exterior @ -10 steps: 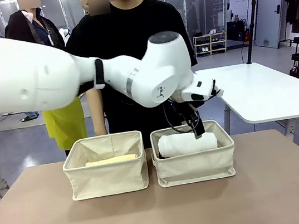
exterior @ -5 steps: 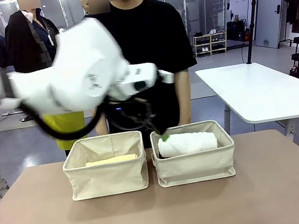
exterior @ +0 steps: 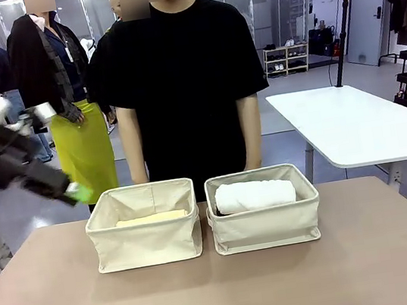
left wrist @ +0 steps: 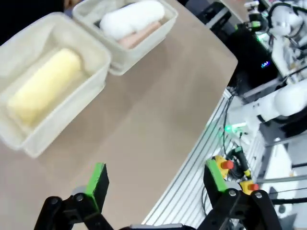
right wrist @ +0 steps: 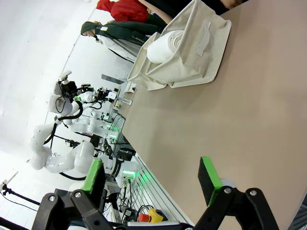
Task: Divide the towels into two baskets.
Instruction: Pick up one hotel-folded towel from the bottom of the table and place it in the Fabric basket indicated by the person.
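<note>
Left gripper sits blurred at the left edge of the front frame, jaws wide apart and empty; both baskets hold towels.

Seen from its own wrist, the left gripper hangs with its green pads spread above the bare worktop, gripping nothing. The right gripper is likewise spread wide and empty over the worktop's edge. In the front frame's centre, two cream baskets stand side by side, not quite touching. The left basket holds the yellow towel, lying low with its long axis running left to right. The right basket holds the white towel, also lying left to right. In the left wrist view a pinkish-beige towel lies alongside the white one, parallel to it. A person stands behind the baskets.
</note>
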Controlling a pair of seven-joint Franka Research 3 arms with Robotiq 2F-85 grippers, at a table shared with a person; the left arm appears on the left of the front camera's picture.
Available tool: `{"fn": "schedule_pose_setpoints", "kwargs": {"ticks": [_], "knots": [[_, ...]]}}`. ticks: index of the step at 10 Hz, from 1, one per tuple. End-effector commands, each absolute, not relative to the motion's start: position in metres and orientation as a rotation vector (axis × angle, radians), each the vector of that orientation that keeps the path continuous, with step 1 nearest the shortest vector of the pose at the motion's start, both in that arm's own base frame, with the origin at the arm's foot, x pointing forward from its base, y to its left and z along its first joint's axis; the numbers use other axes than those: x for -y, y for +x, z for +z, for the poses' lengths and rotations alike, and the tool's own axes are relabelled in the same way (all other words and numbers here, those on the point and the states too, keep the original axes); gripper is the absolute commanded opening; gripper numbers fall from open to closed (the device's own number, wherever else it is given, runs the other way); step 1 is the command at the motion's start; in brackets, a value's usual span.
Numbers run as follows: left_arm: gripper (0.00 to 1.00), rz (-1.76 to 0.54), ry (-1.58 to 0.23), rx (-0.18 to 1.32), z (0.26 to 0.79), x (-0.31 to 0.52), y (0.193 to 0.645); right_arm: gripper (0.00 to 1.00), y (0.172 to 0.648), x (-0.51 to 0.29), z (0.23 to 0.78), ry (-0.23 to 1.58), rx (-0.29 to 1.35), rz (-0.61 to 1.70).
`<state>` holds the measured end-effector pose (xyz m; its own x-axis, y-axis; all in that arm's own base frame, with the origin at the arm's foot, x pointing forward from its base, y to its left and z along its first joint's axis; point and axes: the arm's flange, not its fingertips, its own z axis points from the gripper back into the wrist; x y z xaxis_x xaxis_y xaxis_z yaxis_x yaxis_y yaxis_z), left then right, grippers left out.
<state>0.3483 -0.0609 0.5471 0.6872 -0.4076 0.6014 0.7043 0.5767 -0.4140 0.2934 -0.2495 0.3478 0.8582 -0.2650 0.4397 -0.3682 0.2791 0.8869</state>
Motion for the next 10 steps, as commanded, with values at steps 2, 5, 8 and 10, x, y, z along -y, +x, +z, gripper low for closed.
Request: {"fn": "schedule_pose_setpoints", "kwargs": {"ticks": [2,5,8,10], "knots": [[1.0,-0.461,-0.792,0.538,0.519,-0.018,0.328,0.98,0.292,0.247,0.352,1.314,0.56,0.052],[1.0,-0.226,-0.928,0.659,0.474,-0.083,0.289,0.98,0.292,0.247,0.352,1.314,0.56,0.052],[1.0,-0.067,-0.975,0.661,0.437,-0.129,0.245,0.98,0.292,0.247,0.352,1.314,0.56,0.052],[1.0,0.036,-0.952,0.648,0.427,-0.154,0.225,0.98,0.292,0.247,0.352,1.314,0.56,0.052]]}}
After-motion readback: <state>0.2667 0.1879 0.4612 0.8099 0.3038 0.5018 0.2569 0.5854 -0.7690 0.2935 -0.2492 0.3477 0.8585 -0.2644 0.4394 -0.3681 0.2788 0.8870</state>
